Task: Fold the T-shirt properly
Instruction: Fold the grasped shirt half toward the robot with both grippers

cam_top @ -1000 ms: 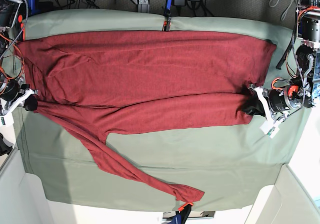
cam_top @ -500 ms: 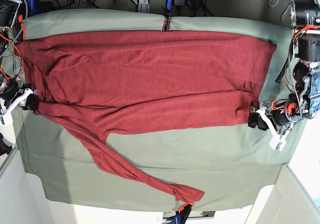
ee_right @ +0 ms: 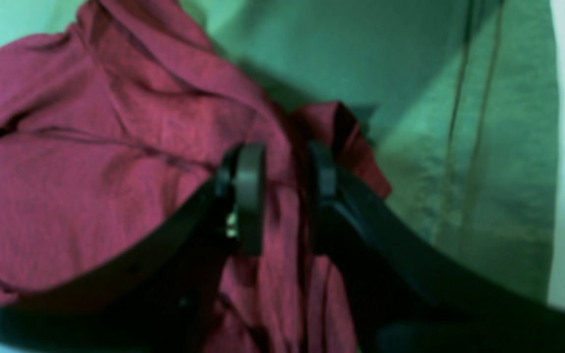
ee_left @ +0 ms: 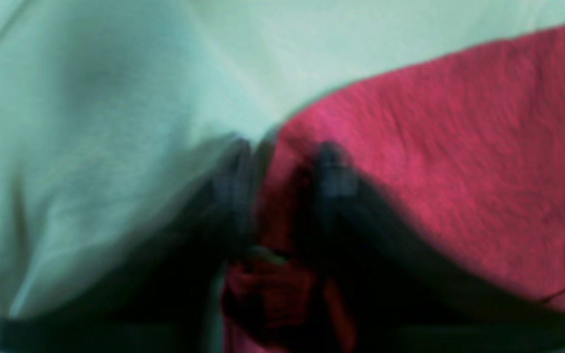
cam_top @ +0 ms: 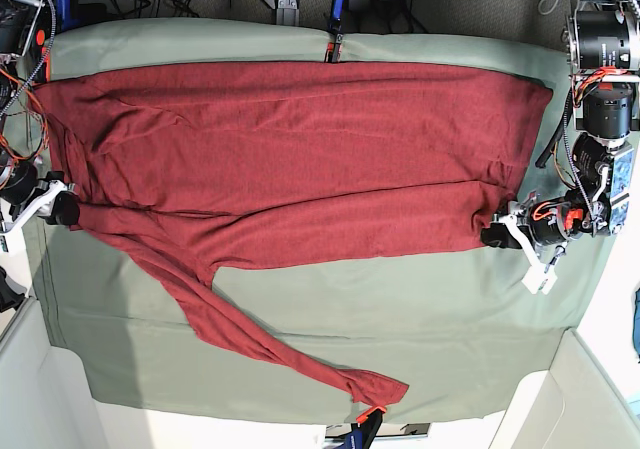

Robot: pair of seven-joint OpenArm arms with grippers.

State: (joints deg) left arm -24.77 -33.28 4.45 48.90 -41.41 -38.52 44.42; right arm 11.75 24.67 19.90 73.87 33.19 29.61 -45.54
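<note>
1. The left gripper (ee_left: 282, 196) has its jaws apart around a bunch of the T-shirt (cam_top: 290, 159) at the garment's corner, red knit gathered between the pads; the view is blurred, so how deep the cloth sits cannot be told.
2. The right gripper (ee_right: 285, 196) is open around the opposite corner, with a fold of fabric standing up between its fingers (ee_right: 250, 191).
3. The T-shirt lies spread flat across the sage-green cloth (cam_top: 420, 329), its near long edge running between the two grippers, one sleeve trailing toward the front edge.
4. To do this step well, both arms should likely lift together and evenly, keeping that edge taut so it carries over straight.
5. The risks appear to be a thin pinch slipping, or the green cloth being caught along with the shirt.
</note>
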